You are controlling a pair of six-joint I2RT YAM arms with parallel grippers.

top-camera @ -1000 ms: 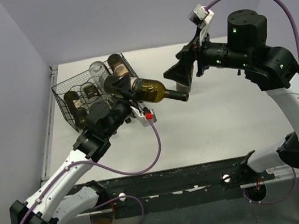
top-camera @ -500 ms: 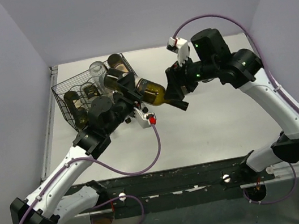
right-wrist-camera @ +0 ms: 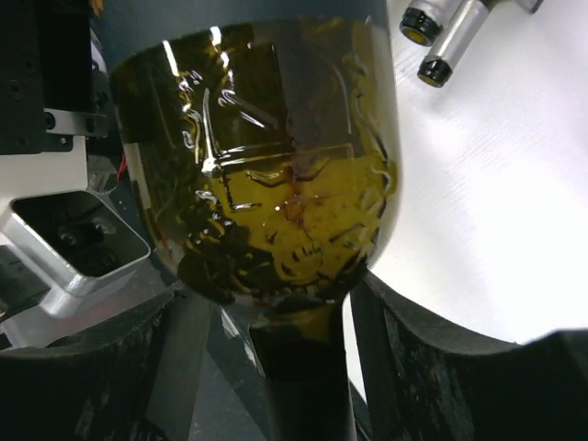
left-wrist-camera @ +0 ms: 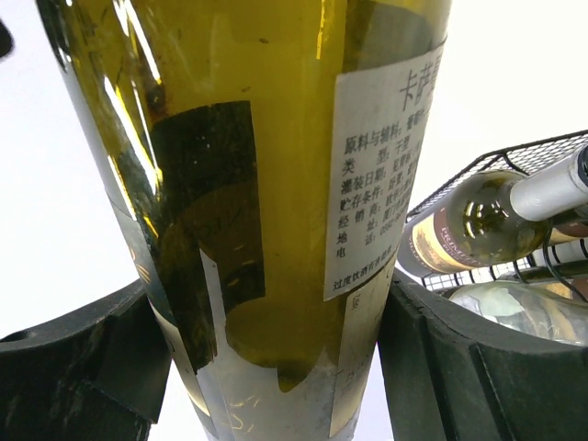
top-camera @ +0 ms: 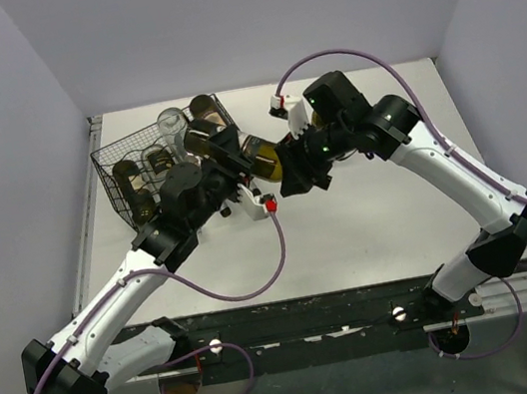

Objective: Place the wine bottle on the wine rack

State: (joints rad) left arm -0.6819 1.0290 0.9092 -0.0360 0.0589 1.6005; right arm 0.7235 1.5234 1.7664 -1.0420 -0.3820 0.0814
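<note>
Wine bottle: held over the worktop, neck toward the right edge, just beside the wine rack in the far left corner. Left jaws: clamped on the bottle's body. Right jaws: parted, straddling its neck. Other bottles: most in rack.

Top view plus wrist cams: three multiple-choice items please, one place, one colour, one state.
1. The wine rack sits at: A far left of the table; B near right; C centre.
2. The arm cables are: A green; B purple; C orange.
3. The left claw is: A open, empty; B shut on the rack; C shut on the wine bottle.
Answers: 1 A, it sits in the far-left corner; 2 B, purple loops on both arms; 3 C, both fingers press its glass.
</note>
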